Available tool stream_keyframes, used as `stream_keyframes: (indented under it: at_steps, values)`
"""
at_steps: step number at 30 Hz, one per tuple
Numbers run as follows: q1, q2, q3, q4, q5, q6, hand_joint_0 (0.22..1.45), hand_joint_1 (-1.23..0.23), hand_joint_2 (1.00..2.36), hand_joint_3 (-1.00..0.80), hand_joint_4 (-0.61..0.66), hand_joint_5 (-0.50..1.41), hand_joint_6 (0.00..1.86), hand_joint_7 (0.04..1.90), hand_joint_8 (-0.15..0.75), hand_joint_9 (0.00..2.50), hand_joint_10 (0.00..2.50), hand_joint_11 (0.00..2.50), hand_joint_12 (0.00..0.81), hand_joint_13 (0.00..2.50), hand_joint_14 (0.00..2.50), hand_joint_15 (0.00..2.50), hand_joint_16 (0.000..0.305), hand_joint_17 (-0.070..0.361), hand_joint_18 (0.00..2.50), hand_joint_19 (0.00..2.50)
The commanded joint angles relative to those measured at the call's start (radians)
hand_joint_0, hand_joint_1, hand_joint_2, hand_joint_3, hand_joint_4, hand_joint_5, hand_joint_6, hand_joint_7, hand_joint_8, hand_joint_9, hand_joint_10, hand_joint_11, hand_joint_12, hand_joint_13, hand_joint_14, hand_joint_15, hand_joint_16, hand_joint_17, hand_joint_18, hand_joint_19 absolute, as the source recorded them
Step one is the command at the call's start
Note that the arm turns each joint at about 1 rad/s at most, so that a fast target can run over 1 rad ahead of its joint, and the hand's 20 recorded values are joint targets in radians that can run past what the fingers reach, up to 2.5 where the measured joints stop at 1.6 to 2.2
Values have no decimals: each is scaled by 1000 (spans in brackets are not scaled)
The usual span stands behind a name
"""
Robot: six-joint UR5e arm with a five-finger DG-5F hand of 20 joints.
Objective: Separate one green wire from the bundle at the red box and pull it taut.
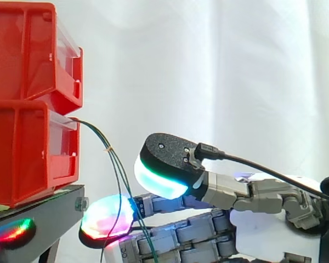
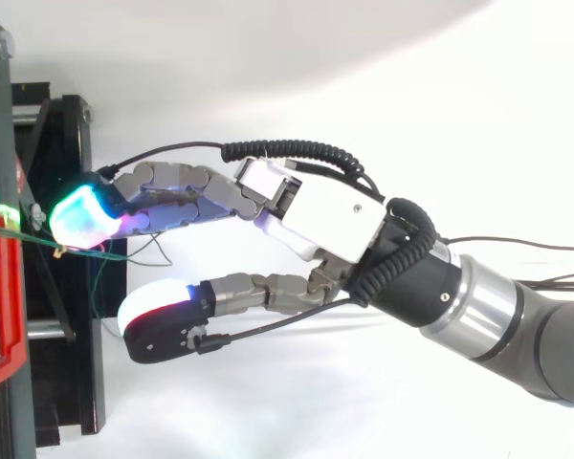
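My fingers [image 1: 175, 233] are extended and spread apart from the thumb [image 1: 170, 159], gripping nothing. The green wires [image 1: 114, 164] exit at the upper front edge of the lower red bin [image 1: 22, 159], beneath the upper red bin [image 1: 22, 49]. They hang past the front edge of the black stand [image 1: 49, 211] and cross in front of my fingers. I cannot tell whether they touch, or what the bins contain.

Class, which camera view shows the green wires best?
The side view: the green wires leave the red box and hang against the white curtain. From above they are thin, faint strands by the black stand.
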Motion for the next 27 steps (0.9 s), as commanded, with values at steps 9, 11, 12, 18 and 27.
stream_keyframes:
  at_steps: [9,11,12,18,27]
  values:
    - [0,-4,29,6,1,-29,538,-652,1000,-500,289,-135,503,880,267,747,3,74,323,577,0,12,42,96,535,74]
    - [0,-4,29,5,1,-26,540,-651,1000,-500,300,-129,503,915,268,755,2,84,324,585,0,12,42,95,539,74]
    - [0,-4,29,3,1,-24,540,-650,1000,-500,308,-125,503,934,268,764,2,93,323,594,0,18,42,95,552,85]
    - [-7,-4,55,-4,-3,-16,557,-647,1001,-482,318,-108,503,1010,266,787,3,97,318,612,0,29,41,93,566,101]
    - [-3,-4,106,-66,-8,-16,596,-676,1007,-417,311,-89,504,1107,260,829,3,120,312,637,0,48,39,89,590,116]
